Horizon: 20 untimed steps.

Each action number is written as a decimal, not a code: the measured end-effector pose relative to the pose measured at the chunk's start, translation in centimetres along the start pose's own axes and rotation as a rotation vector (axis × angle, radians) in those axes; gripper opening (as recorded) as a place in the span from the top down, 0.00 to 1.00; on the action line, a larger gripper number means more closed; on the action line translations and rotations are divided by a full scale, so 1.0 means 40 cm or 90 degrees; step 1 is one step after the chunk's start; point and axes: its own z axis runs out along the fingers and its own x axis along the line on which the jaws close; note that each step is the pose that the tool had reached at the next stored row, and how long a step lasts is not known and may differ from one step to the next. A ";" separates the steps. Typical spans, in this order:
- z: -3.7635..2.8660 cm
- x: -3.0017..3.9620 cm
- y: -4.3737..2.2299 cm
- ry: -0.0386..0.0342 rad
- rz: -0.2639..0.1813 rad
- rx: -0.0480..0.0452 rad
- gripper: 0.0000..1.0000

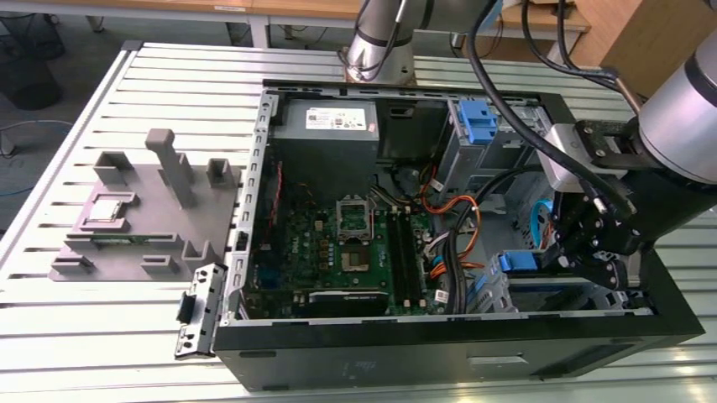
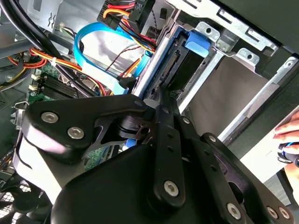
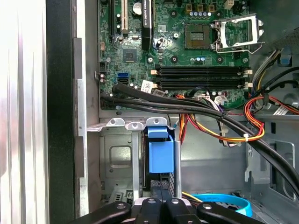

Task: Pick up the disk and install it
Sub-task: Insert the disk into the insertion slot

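An open computer case (image 1: 370,369) lies on a slatted table (image 1: 67,353), with a grey tray (image 1: 146,243) beside it at the exterior view's left. Inside, black cables (image 3: 177,106) and orange wires (image 3: 233,138) cross just beside the metal drive bay (image 3: 117,158). The disk (image 3: 161,156) stands edge-on in that bay, its blue frame showing. The gripper (image 3: 161,203) sits right at the disk's end; it is shut and does not clamp the disk. The second wrist view adds a blue ribbon cable (image 2: 86,42) near the bay and a person's hand (image 2: 286,135) outside the case.
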 end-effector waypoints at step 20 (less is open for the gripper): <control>-0.106 -0.006 0.001 -0.0003 0.000 0.0000 0.90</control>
